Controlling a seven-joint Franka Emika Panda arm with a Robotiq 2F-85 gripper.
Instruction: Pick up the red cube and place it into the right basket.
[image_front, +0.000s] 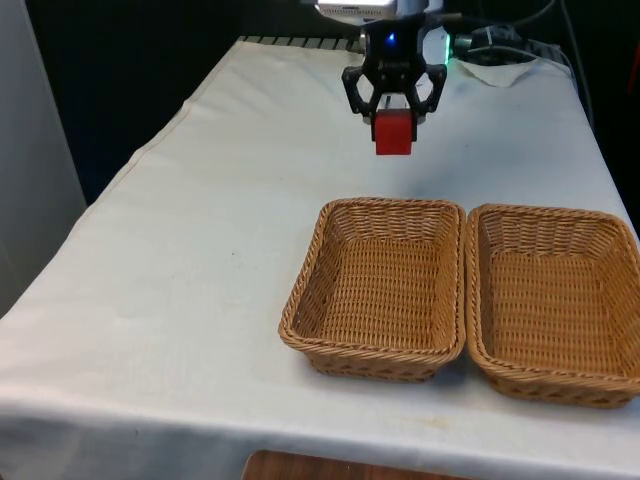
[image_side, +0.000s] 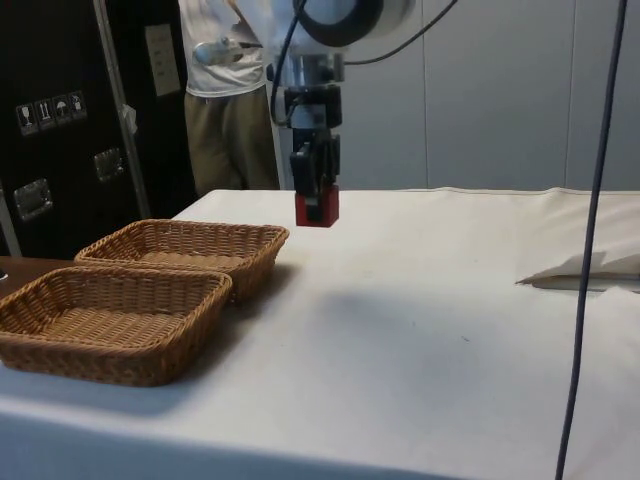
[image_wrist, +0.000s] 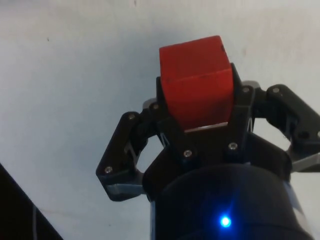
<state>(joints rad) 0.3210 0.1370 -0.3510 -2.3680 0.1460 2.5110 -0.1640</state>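
The white arm (image_side: 335, 25) hung upright above the worktop (image_front: 200, 260), carrying its load toward two wicker baskets, its jaws pinching the red cube (image_front: 394, 131) clear of the cloth. Ahead and below the jaws lay the right basket (image_front: 553, 300); reaching it called for travel, then release.

There is one red cube (image_front: 394, 132), one black gripper (image_front: 393, 112) and one person (image_side: 228, 90) standing beyond the table. Two wicker baskets sit on the cloth: one basket on the front view's left (image_front: 377, 290) and one basket on the front view's right (image_front: 553, 303). One piece of folded white cloth (image_side: 590, 270) and one hanging cable (image_side: 592, 220) complete the count.
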